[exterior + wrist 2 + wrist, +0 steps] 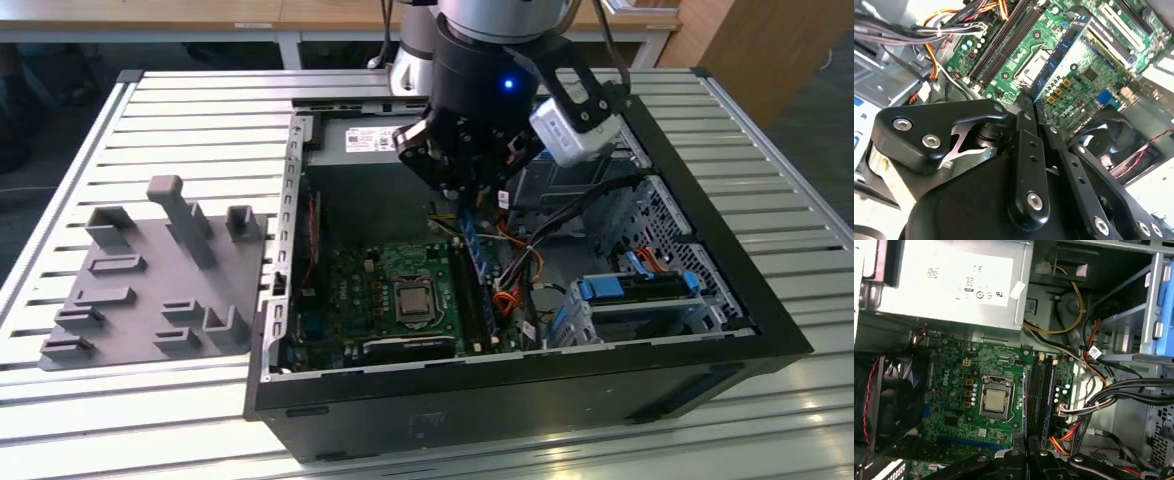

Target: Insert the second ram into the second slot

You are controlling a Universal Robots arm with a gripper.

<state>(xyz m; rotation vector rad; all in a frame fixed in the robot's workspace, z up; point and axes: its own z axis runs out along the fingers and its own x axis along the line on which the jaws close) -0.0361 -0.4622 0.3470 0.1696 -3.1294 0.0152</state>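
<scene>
the second ram (1058, 56), a long thin dark-blue stick, stands on edge, pinched in the hand (1031, 108), over the slots (1004, 44).

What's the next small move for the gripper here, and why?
Probably a slow, short descent. The gripper is shut on the second ram, which hangs edge-down above the motherboard, running along the memory slots but not yet seated.

The gripper (1031, 106) clamps one end of the second ram (1059, 55). The dark-blue stick projects over the green motherboard (1081, 92), beside the processor socket (1031, 62). Dark memory slots (1004, 42) run along the board's edge nearest the bundled cables (909, 29).
</scene>
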